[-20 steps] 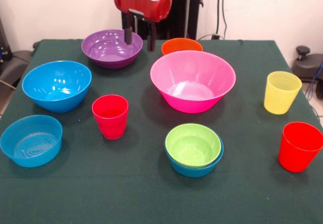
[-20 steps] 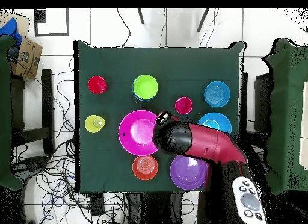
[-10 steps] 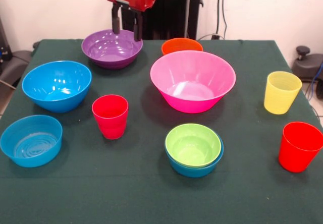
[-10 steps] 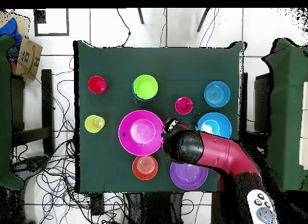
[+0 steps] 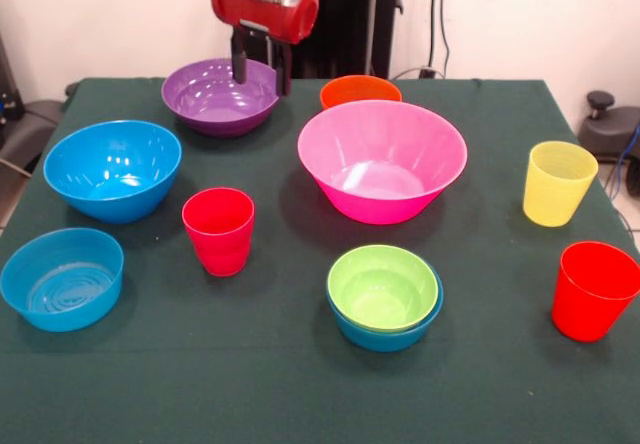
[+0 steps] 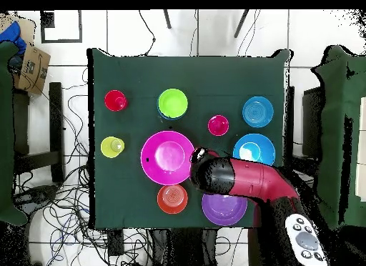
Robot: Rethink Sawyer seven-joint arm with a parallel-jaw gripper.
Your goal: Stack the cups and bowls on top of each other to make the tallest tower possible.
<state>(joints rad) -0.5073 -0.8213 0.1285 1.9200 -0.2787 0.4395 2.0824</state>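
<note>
Your table wears a dark green cloth. Resting on it: purple bowl, orange bowl, big pink bowl, two blue bowls, a third blue bowl carrying the lime one, two red cups, one yellow cup.

Arm: glossy red rounded shell, black collar on top, two dark slim fingers under the wrist.

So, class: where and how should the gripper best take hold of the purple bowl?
Probably by its rim, from straight above: the purple bowl sits upright, mouth open, too wide to span. One finger inside and one outside the wall nearest the gripper looks best; that wall is thin and clear of neighbours.
</note>
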